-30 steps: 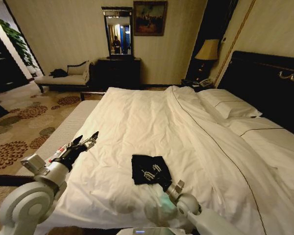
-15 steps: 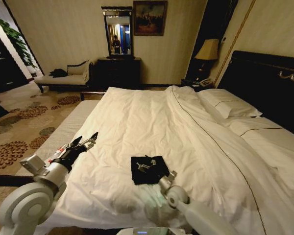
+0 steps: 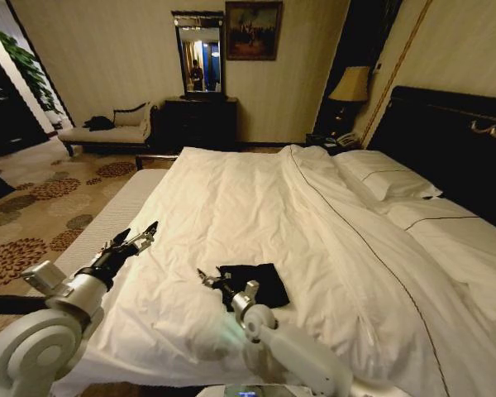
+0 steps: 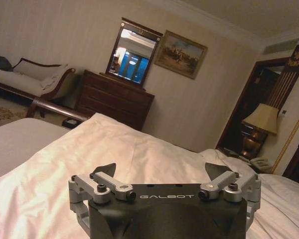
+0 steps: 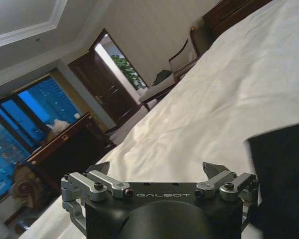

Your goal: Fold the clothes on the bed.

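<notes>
Fingers of the right gripper (image 3: 205, 277), spread and empty, have swung to the folded clothes' (image 3: 260, 283) left edge at lower centre, so another fold looks likely, while the left gripper (image 3: 140, 236), also open and empty, hovers over the bed (image 3: 256, 198) at lower left.

Black clothes (image 3: 252, 282) on the bed's (image 3: 231, 207) white duvet; brown floral carpet (image 3: 33, 219).

The right tool (image 3: 205, 276) and its arm cover the near-left corner of the shirt (image 3: 260, 281). In the right wrist view the shirt (image 5: 284, 174) is blurred and cut off by the edge. The bed (image 3: 446, 248) runs past the head view's right edge.
</notes>
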Controlling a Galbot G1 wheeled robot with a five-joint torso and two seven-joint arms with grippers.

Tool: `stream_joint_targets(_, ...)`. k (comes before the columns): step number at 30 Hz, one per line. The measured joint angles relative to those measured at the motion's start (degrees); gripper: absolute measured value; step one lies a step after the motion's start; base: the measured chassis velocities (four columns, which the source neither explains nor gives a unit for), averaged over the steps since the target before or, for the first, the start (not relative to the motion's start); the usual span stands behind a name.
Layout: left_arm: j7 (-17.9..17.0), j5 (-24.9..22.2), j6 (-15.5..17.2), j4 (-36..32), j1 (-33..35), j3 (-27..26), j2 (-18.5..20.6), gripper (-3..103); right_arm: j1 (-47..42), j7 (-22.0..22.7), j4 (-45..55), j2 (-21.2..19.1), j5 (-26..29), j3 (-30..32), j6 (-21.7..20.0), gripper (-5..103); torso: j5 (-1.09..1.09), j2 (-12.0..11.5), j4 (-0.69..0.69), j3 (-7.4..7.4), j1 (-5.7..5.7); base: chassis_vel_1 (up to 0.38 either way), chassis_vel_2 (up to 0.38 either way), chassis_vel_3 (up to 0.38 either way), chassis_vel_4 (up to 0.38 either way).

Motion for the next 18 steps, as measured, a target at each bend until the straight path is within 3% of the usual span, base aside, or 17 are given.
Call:
stream_joint_targets(5, -0.06, -0.4, 0.01, 0.16, -0.37, -0.25, 0.37, 100, -0.03, -0.52, 5.7, -1.04, 1.06, 0.15, 0.37, 100, 0.03, 0.0, 0.01, 0.0, 0.0, 0.0, 0.0, 0.0, 0.0)
stream_joint_targets(9, -0.17, -0.76, 0.01, 0.74, -1.24, 0.38, 0.55, 100, -1.59, -3.39, 15.6, -11.28, 3.5, 5.15, 1.14, 100, 0.0, 0.0, -0.01, -0.01, -0.02, 0.0, 0.0, 0.0, 0.0)
stream_joint_targets(10, -0.17, -0.76, 0.01, 0.74, -1.24, 0.38, 0.55, 100, -1.59, -3.39, 15.6, -11.28, 3.5, 5.15, 1.14, 100, 0.0, 0.0, -0.01, -0.01, -0.02, 0.0, 0.0, 0.0, 0.0)
stream_joint_targets(13, -0.18, -0.56, 0.01, 1.2, -1.8, 1.57, 0.51, 100, -4.77, -2.79, 17.94, -16.77, 5.1, 8.95, 0.29, 100, 0.03, 0.0, -0.04, -0.01, -0.02, 0.0, 0.0, 0.0, 0.0)
stream_joint_targets(18, -0.18, 0.07, 0.02, 1.32, -2.0, 2.61, 0.38, 100, -8.03, -0.12, 16.75, -17.2, 5.29, 9.92, -1.45, 100, 0.02, 0.0, 0.0, 0.0, -0.01, 0.0, 0.0, 0.0, 0.0)
